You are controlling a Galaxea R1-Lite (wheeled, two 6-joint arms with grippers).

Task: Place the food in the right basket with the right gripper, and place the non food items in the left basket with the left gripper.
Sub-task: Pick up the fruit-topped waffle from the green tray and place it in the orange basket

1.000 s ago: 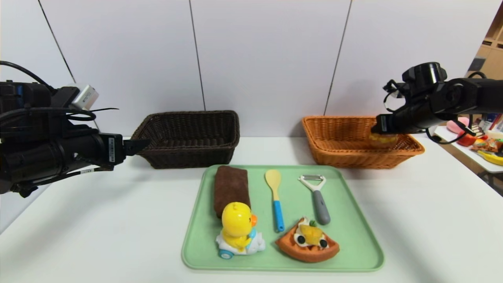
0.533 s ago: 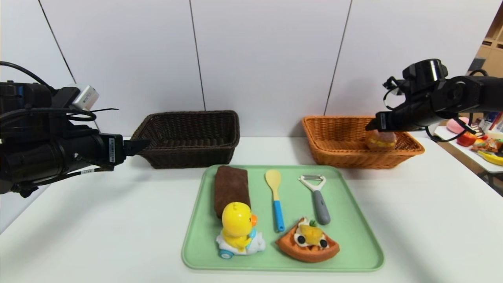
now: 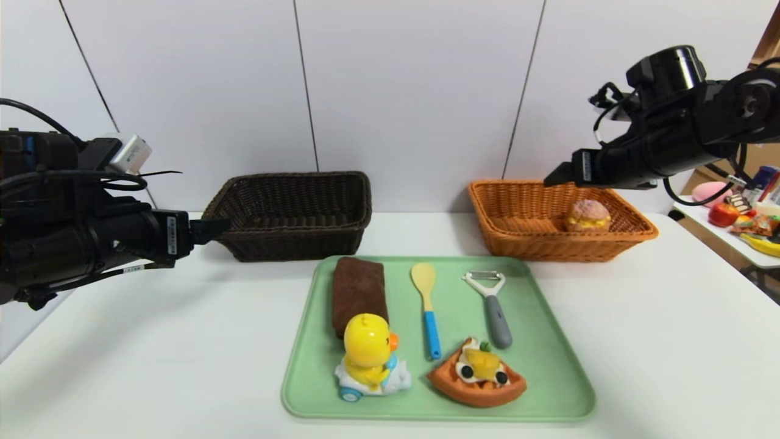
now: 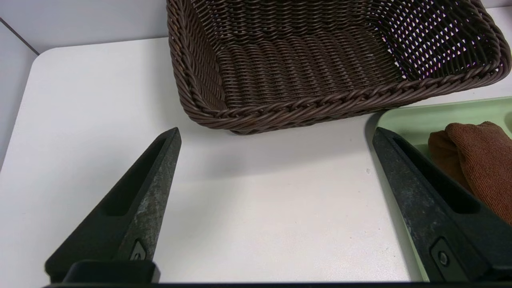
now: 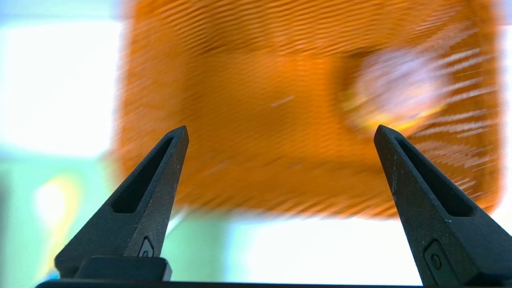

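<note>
A pinkish bun point(image 3: 588, 215) with yellow filling lies inside the orange-tan right basket point(image 3: 518, 241). My right gripper point(image 3: 551, 178) hangs open and empty above that basket's back rim; in its wrist view the right gripper point(image 5: 280, 134) frames the blurred basket point(image 5: 260, 120) and bun point(image 5: 396, 90). On the green tray point(image 3: 548, 366) lie a waffle wedge point(image 3: 477, 373), a brown towel point(image 3: 358, 289), a yellow duck point(image 3: 369, 356), a spoon point(image 3: 426, 305) and a peeler point(image 3: 492, 305). My left gripper point(image 4: 276, 134) stands open beside the dark left basket point(image 3: 292, 213).
A side table point(image 3: 731, 241) at the far right carries colourful toys. The white worktable point(image 3: 670, 341) has bare room on both sides of the tray. A white panelled wall stands close behind the baskets.
My right gripper has opened and let go of the bun, which now lies in the orange basket. The right arm has risen and drawn leftward. The left arm has not moved.
</note>
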